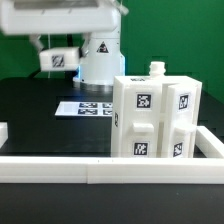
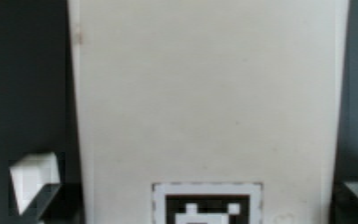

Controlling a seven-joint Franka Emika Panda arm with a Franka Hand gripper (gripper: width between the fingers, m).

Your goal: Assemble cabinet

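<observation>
The end effector (image 2: 194, 196) was spread wide across a white panel (image 2: 202, 90), its fingers (image 2: 34, 186) clamped on the panel's two long edges, a black-and-white tag between them. It held the panel aloft, well apart from the cabinet (image 1: 152, 115), toward the exterior view's left. A long low white rail (image 1: 90, 168) ran just in front of the cabinet. The cabinet stood upright on the black worktop (image 1: 35, 120), tags on its faces and a small peg (image 1: 157, 68) on top. Behind the cabinet, toward the exterior view's left, lay the marker board (image 1: 85, 107), and farther back the arm's white base (image 1: 100, 60).
</observation>
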